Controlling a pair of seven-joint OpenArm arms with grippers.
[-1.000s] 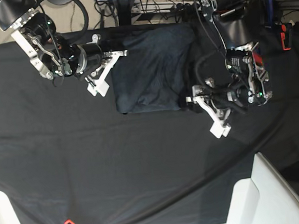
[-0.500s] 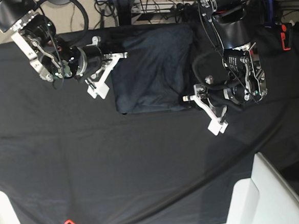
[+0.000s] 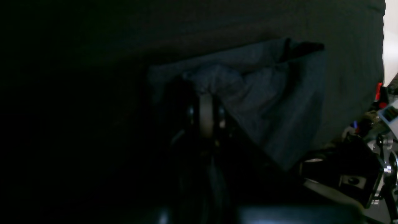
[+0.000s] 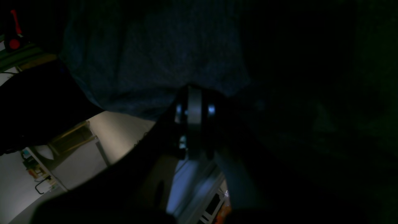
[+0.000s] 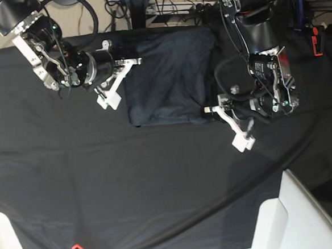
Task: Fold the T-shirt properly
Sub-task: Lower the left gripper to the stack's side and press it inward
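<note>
No lettering, label, brand or number is legible in any of the three views. A small light plate with a dark mark [image 3: 353, 181] sits on the arm hardware at the lower right of the left wrist view, but it is too blurred and small to read. The wrist views are otherwise too dark to show any print.
</note>
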